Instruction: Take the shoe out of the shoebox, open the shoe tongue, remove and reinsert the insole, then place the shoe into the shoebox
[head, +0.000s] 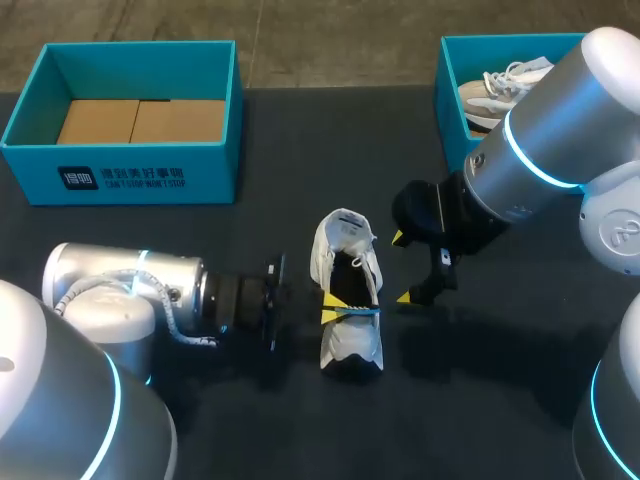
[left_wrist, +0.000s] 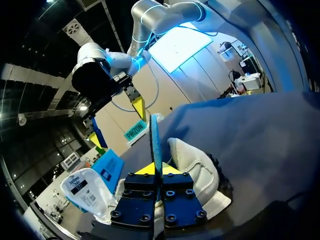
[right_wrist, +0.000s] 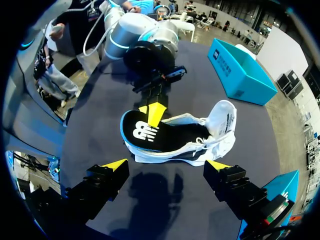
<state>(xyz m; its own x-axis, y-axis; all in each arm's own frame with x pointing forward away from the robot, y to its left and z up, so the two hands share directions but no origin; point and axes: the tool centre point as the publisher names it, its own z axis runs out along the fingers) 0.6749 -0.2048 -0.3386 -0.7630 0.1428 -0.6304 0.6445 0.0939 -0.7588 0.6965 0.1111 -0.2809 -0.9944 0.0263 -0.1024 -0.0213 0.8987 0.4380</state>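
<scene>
- Black table top (head: 300, 150), carrying both boxes and the loose shoe.
- Open teal cardboard shoebox (head: 120, 180) at the far left of the table. Holds only flat brown cardboard (head: 140, 120) across its floor. Bears a black logo block and a line of dark print on its near wall.
- Second teal shoebox (head: 450, 100) at the far right, partly hidden by the right arm. Holds a pale laced trainer (head: 500, 90).
- White low-top trainer (head: 345, 350) (right_wrist: 200, 145) (left_wrist: 200, 170) out of both boxes, lying on the table's middle between the two grippers. Tongue folded forward toward the far boxes, with a printed label on its inner face, too small to read.
- Black foam insole with a teal edge (head: 350, 290) (right_wrist: 145, 132) (left_wrist: 155, 145), rear part showing above the shoe's opening, forward part down inside. Carries a white logo on its upper face.
- Left gripper (head: 335, 310) (left_wrist: 159, 170) (right_wrist: 155, 112) at the shoe's left side, yellow tips pinched together on the insole's rear part from both faces.
- Right gripper (head: 401, 268) (right_wrist: 166, 165) (left_wrist: 117, 122) just beside the shoe's right side, raised off the table, fingers spread wide and touching nothing.
</scene>
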